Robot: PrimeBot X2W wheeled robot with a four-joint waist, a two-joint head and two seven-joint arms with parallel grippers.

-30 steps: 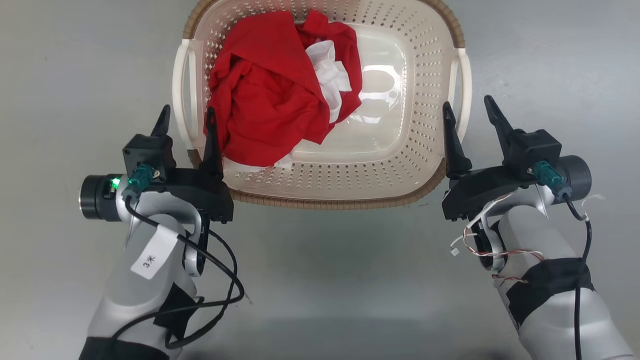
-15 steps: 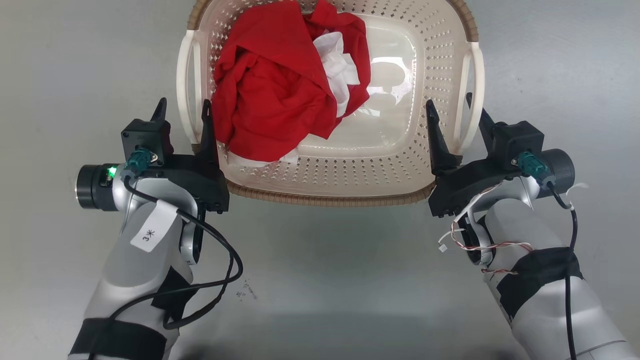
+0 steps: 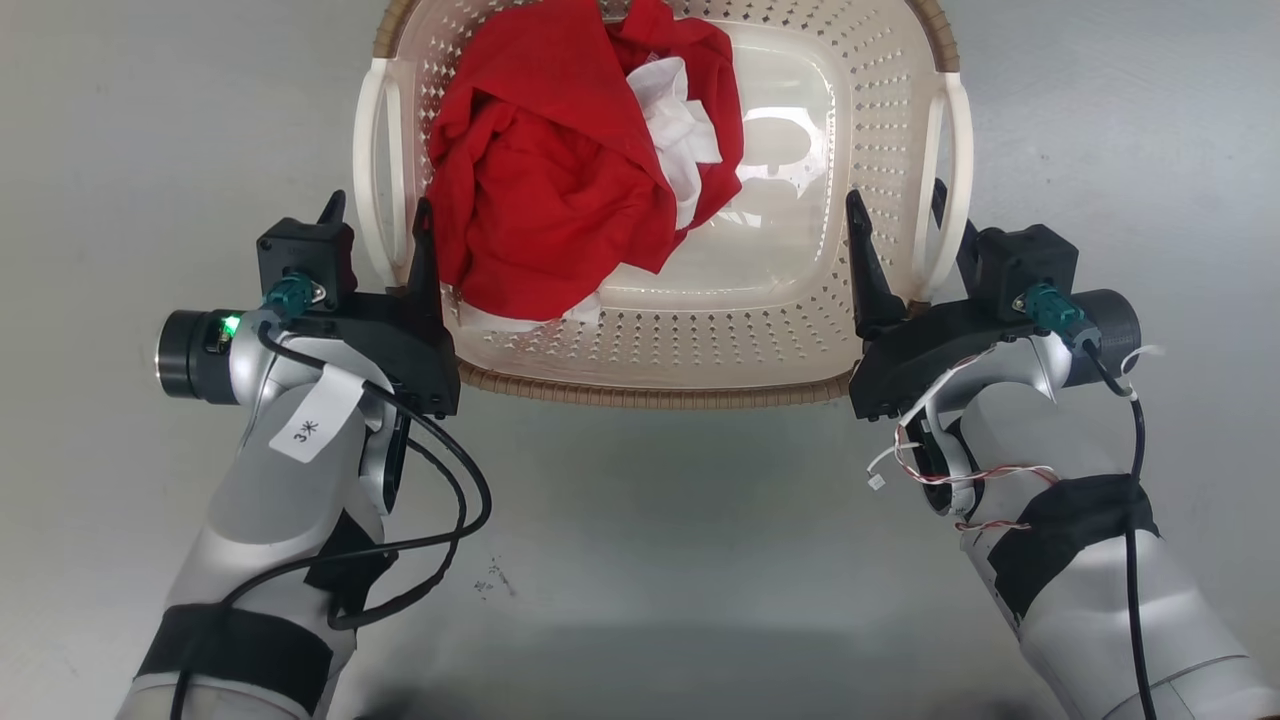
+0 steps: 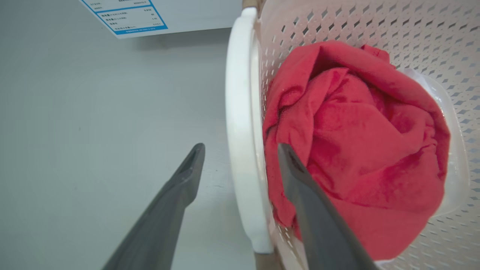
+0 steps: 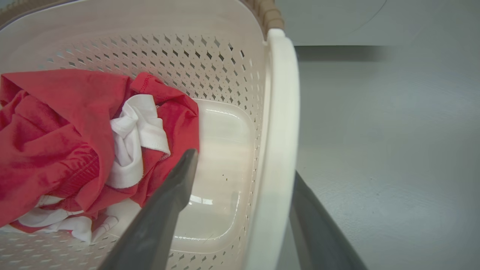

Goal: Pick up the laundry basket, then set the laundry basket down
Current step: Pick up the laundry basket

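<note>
Left gripper (image 3: 379, 200) and right gripper (image 3: 895, 192), jaws open, each straddle a white side handle (image 4: 240, 112) of the laundry basket (image 3: 660, 385); close both together before you lift level.

The left end effector (image 3: 378, 200) and right end effector (image 3: 895, 192) point forward, both agape.

- We read "3" and then a star-like mark, in black, on the white tag (image 3: 318, 427) hanging at the left arm (image 3: 262, 505).
- We see a blue-bordered label (image 4: 129, 17) with printed lines on a white panel (image 4: 198, 13); its print is too small for us to read.
</note>
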